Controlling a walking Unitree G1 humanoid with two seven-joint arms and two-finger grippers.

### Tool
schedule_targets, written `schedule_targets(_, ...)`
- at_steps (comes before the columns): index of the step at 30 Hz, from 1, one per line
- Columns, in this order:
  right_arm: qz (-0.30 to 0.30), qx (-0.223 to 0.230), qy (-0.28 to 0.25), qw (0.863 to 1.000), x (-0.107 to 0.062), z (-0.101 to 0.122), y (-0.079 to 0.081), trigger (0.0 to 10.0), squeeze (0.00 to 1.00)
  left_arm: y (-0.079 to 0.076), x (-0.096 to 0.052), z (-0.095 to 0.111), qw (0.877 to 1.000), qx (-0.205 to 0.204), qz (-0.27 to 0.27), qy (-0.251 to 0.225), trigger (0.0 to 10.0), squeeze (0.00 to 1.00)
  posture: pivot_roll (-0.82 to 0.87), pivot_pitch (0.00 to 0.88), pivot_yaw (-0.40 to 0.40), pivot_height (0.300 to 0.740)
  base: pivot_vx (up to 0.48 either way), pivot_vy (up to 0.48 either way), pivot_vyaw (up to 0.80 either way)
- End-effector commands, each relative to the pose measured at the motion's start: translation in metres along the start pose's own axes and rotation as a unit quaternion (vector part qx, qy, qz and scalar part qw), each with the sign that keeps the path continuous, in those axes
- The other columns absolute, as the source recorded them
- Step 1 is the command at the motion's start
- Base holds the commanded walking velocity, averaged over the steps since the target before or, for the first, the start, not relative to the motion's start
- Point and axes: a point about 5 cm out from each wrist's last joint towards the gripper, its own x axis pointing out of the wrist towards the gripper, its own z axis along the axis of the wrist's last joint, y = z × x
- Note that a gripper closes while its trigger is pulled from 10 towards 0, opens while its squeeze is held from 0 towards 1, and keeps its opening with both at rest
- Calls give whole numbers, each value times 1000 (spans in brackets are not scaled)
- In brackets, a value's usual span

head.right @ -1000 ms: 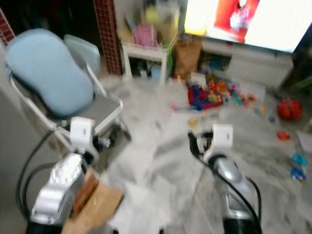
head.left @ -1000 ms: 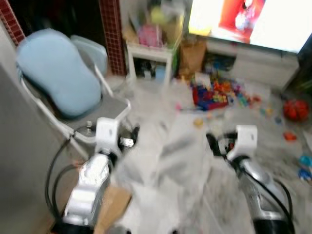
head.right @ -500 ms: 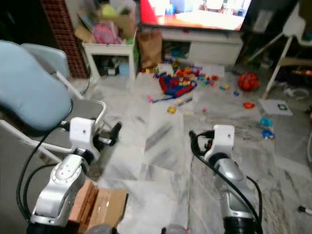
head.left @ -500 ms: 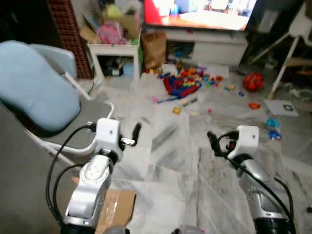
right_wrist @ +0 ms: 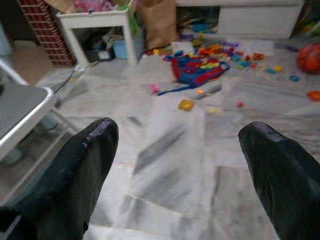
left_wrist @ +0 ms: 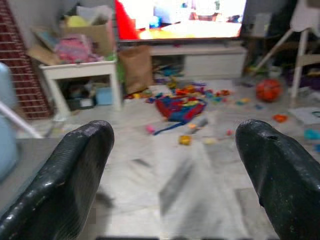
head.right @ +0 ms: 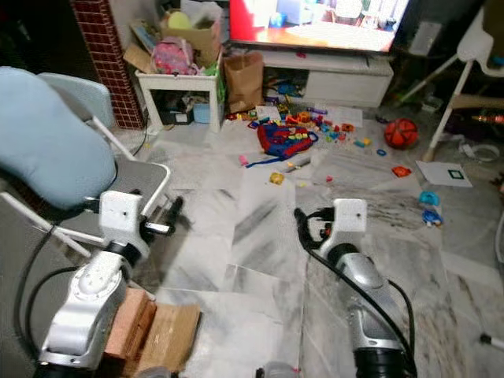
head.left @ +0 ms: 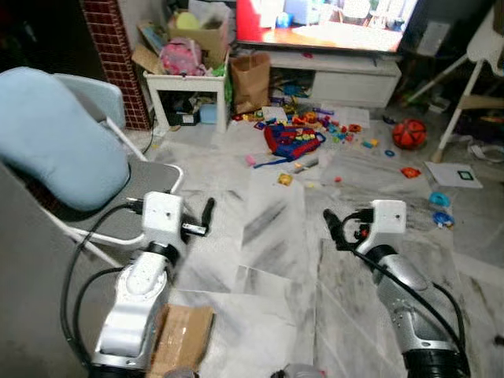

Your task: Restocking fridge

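Grey-veined marble floor tiles [head.left: 268,228] run toward a low white TV cabinet [head.left: 339,79], where bright plastic toy blocks [head.left: 295,140] lie scattered near a red ball [head.left: 409,132]. On the robot's left stands a folding chair with a pale blue cushion [head.left: 59,142], with a flattened brown cardboard box [head.left: 181,339] near its base. Both arms are held forward over the floor: the left gripper [left_wrist: 170,165] and right gripper [right_wrist: 175,170] each have their fingers spread wide, holding nothing. No fridge can be made out from where I stand.
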Motion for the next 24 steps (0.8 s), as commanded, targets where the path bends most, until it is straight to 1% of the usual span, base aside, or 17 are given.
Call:
schedule_targets(1,7,4,-4,1000,2,2,6,10000,0,8,-1,2,1000,10,12,-3,10000,0,-7,0,-35,740,0,-469,0)
schedule_targets(13,1,8,-9,1000,1,3,6,10000,0,5,-1,-2,1000,7,11,4,10000,0,-13,0,-29,740,0,-469,0)
schedule_targets(19,4,5,0,1000,-2,0,7,10000,0,7,-1,-11,1000,-4,15,21,10000,0,-25,0,-23,740,0,-469,-628)
schedule_targets(24,3,7,8,1000,-4,-3,5,10000,0,9,1,-14,1000,3,8,27,10000,0,-29,0,-31,740,0,-469,0)
